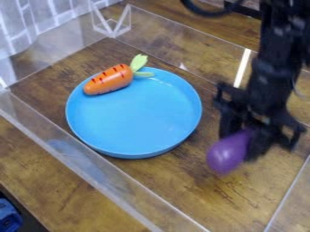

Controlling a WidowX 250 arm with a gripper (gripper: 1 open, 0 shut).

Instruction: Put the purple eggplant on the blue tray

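Purple eggplant clamped in the end effector, blurred, hanging clear of the wooden worktop just off the right rim of the blue tray. No readable writing or labels anywhere. Orange carrot lying across the tray's far-left edge. Wide bare blue floor across the tray's middle and near side. Clear walls ringing the worktop.
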